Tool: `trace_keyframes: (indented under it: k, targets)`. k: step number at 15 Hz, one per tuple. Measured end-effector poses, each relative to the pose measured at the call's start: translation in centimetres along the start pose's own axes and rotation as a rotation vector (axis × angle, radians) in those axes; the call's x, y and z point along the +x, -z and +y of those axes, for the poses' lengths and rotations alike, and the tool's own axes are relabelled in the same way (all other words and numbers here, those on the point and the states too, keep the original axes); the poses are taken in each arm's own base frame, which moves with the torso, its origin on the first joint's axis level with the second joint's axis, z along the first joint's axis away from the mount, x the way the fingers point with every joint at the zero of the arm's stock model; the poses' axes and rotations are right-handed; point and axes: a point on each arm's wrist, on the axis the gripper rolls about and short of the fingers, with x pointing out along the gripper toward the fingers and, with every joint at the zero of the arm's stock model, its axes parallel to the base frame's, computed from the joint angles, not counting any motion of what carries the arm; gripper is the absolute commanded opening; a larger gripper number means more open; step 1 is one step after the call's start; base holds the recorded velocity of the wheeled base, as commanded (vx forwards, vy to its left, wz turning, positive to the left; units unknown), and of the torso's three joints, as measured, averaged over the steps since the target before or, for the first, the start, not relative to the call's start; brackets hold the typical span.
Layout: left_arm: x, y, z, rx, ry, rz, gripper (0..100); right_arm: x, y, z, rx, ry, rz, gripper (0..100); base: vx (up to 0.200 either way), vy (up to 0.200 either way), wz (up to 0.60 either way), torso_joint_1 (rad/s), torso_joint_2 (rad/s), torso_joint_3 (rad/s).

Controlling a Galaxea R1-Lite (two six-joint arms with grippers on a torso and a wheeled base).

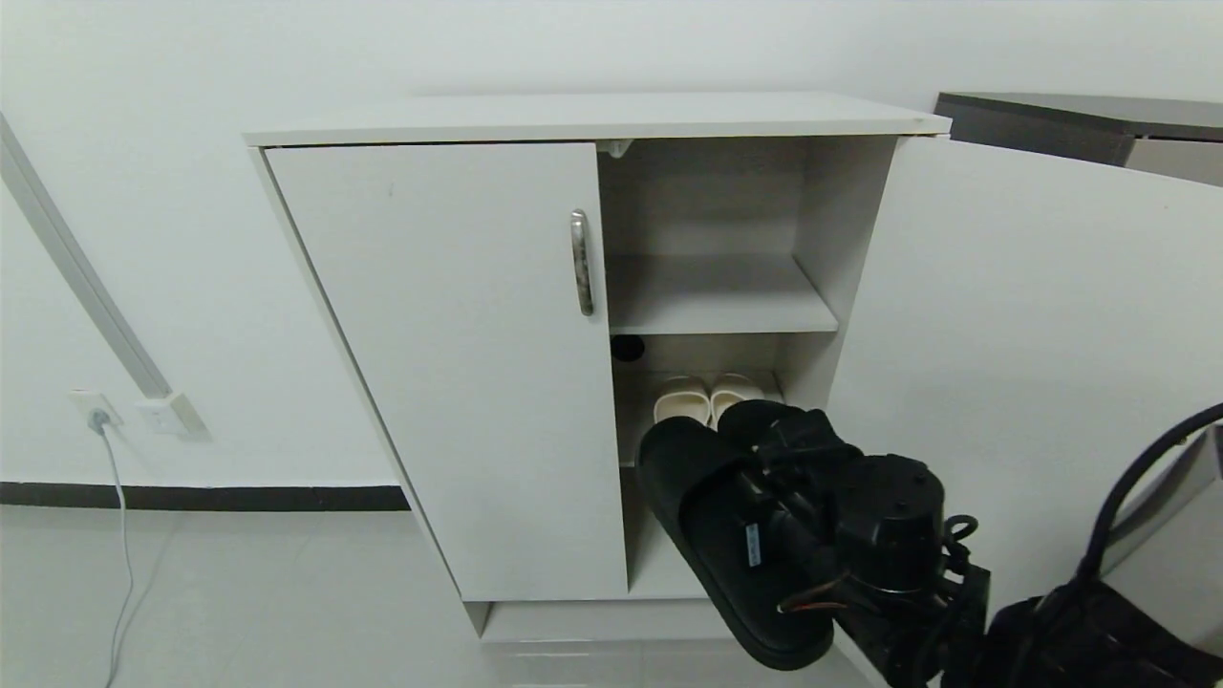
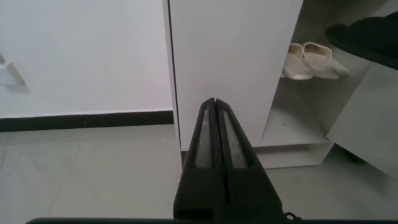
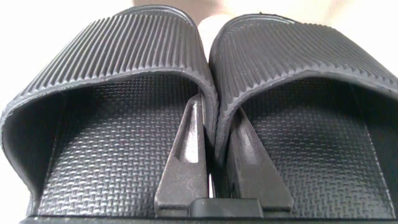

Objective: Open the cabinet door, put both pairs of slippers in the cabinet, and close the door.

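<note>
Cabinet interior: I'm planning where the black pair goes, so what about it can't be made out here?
- Left half: head view, hidden behind the closed left door.
- Bottom compartment floor: head view, mostly covered by the black slippers held in the right gripper.
- White slippers: near ends hidden behind the black slippers, head view.
- Dark round thing under the upper shelf: head view, too small to identify.

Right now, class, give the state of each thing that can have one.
Right cabinet door: open.
Left cabinet door: shut.
White slippers: stored inside, side by side.
Black slippers: clamped side by side, held aloft.
Right gripper: shut on that pair.
Left gripper: shut, empty.
</note>
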Motion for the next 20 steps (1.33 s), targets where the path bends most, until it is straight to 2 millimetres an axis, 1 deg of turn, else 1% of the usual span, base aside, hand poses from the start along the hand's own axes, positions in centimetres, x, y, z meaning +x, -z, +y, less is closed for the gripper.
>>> trace_keyframes:
  k: [2,5,6,7,9,11,13,15,20]
  targets:
    - [0.0,0.0,0.0,0.001,0.0,0.0,0,1.5,0.6,1.4,-0.012,0.09,0.043,0,0.0,0.0,0.0,0.0,0.0,0.0]
    - [0.0,0.0,0.0,0.0,0.001,0.0,0,2.2,0.9,2.6,-0.012,0.181,0.181,0,0.0,0.0,0.0,0.0,0.0,0.0]
    - [0.0,0.0,0.0,0.0,0.001,0.0,0,2.2,0.2,2.9,-0.005,0.206,0.215,0,0.0,0.0,0.0,0.0,0.0,0.0]
    - [0.0,0.0,0.0,0.0,0.001,0.0,0,2.2,-0.9,3.2,0.008,0.223,0.243,0,0.0,0.0,0.0,0.0,0.0,0.0]
    - [0.0,0.0,0.0,0.0,0.001,0.0,0,1.7,-4.0,3.7,0.046,0.261,0.257,0,0.0,0.0,0.0,0.0,0.0,0.0]
    - [0.0,0.0,0.0,0.0,0.001,0.0,0,1.3,-7.7,4.1,0.098,0.345,0.171,0,0.0,0.0,0.0,0.0,0.0,0.0]
    - [0.0,0.0,0.0,0.0,0.001,0.0,0,1.0,-9.8,4.2,0.135,0.347,0.115,0,0.0,0.0,0.0,0.0,0.0,0.0]
    - [0.0,0.0,0.0,0.0,0.001,0.0,0,0.9,-10.9,4.2,0.155,0.342,0.083,0,0.0,0.0,0.0,0.0,0.0,0.0]
    - [0.0,0.0,0.0,-0.001,0.0,0.0,0,1.1,-11.4,4.1,0.168,0.34,0.051,0,0.0,0.0,0.0,0.0,0.0,0.0]
